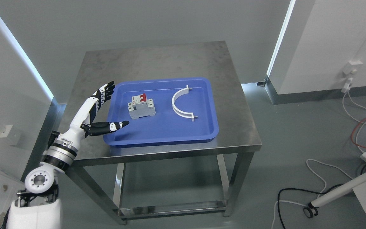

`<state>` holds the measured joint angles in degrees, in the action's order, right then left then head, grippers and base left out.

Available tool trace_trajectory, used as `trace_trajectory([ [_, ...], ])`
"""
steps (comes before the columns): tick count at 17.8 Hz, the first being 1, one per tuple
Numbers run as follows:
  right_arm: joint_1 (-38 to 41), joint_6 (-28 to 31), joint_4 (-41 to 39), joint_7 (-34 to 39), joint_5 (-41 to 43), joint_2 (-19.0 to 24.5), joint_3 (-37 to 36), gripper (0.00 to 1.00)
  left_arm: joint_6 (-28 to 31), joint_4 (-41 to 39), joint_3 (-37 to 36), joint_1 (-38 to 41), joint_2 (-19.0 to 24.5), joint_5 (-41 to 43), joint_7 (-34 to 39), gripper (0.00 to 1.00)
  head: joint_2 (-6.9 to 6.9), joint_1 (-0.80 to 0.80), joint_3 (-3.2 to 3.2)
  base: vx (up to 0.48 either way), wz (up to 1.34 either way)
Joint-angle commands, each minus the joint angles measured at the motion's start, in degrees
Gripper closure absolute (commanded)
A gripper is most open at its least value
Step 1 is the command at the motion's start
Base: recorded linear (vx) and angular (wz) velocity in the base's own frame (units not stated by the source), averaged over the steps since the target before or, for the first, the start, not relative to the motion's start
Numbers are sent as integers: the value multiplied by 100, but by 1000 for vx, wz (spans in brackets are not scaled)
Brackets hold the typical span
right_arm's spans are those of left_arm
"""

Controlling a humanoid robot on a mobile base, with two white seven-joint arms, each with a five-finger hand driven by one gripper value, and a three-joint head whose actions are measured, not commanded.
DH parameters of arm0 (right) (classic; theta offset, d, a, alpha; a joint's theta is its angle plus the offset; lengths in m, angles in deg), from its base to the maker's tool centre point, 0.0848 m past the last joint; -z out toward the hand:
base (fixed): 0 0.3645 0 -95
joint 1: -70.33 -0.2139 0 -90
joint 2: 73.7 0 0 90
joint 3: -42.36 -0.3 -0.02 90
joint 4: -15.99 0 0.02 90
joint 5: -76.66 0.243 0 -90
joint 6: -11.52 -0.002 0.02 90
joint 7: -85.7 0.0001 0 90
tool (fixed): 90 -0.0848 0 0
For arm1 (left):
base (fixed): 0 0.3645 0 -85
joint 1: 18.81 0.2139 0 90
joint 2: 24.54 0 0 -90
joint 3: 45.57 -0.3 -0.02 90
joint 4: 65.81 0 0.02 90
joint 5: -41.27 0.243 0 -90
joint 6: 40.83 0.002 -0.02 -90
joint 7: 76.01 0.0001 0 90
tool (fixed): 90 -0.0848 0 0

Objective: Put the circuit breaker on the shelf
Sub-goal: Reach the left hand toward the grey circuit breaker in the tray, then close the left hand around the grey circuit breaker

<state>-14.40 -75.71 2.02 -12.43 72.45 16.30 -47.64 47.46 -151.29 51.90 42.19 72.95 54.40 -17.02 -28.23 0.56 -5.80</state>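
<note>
A steel table (170,60) fills the middle of the head view, and a blue tray (164,133) is set on its near half. Inside the tray, a white curved bracket (180,104) is seen to the right, and the circuit breaker (141,107), grey with red switches, is seen upright left of centre, well apart from the bracket. No shelf for the breaker can be made out with certainty, though a lower rail of the table is visible beneath.

The left hand (102,109) is held at the tray's left edge, fingers spread and straight, thumb extended over the tray rim, nothing grasped. A clear gap is left between the hand and the breaker. The right arm is not seen.

The step in hand is judged to be the approach before the grasp. Several risks are foreseen: the tray rim may be struck by the thumb if the hand is lowered too early, so that the tray is shifted; the breaker may be toppled or pushed toward the bracket if it is met by the fingertips first; and a loose pinch on its smooth sides may let it slip.
</note>
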Motion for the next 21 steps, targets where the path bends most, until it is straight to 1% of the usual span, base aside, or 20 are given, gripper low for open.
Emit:
trace_trajectory([
  [1, 0, 181, 0, 31, 0, -100, 114, 0, 109, 1049, -650, -799, -247, 1288, -55, 2, 0, 0, 0, 0, 0],
  [4, 0, 181, 0, 31, 0, -100, 114, 0, 109, 1349, -659, -897, -388, 1543, -64, 7, 0, 0, 0, 6, -30],
  [7, 0, 181, 0, 31, 8, -100, 114, 0, 100, 1550, -563, -905, -389, 1544, -169, 21, 0, 0, 0, 3, -12],
  [9, 0, 181, 0, 39, 0, -100, 114, 0, 47, 1587, -414, -906, -397, 1544, -265, 33, 0, 0, 0, 0, 0],
  [11, 0, 181, 0, 31, 0, -100, 114, 0, 3, 1648, -325, -906, -432, 1553, -283, 41, 0, 0, 0, 0, 0],
  [13, 0, 181, 0, 30, 0, -100, 114, 0, -232, 1762, -142, -923, -441, 1553, -284, 53, 0, 0, 0, -1, 6],
  [14, 0, 181, 0, 39, 0, -100, 114, 0, -469, 1893, -1, -932, -450, 1526, -284, 62, 0, 0, 0, -2, 11],
  [16, 0, 181, 0, 39, 0, -100, 114, 0, -865, 2139, 393, -976, -616, 1500, -275, 77, 0, 0, 0, 0, 0],
  [17, 0, 172, 0, 31, 0, -100, 114, 0, -954, 2236, 552, -1002, -649, 1500, -275, 84, 0, 0, 0, 0, 0],
  [18, 0, 181, 0, 39, 0, -100, 114, 0, -998, 2281, 597, -1002, -649, 1500, -275, 87, 0, 0, 0, 0, 0],
  [21, 0, 181, 0, 30, 0, -100, 114, 0, -1025, 2351, 615, -1020, -649, 1500, -222, 88, 0, 0, 0, 0, 0],
])
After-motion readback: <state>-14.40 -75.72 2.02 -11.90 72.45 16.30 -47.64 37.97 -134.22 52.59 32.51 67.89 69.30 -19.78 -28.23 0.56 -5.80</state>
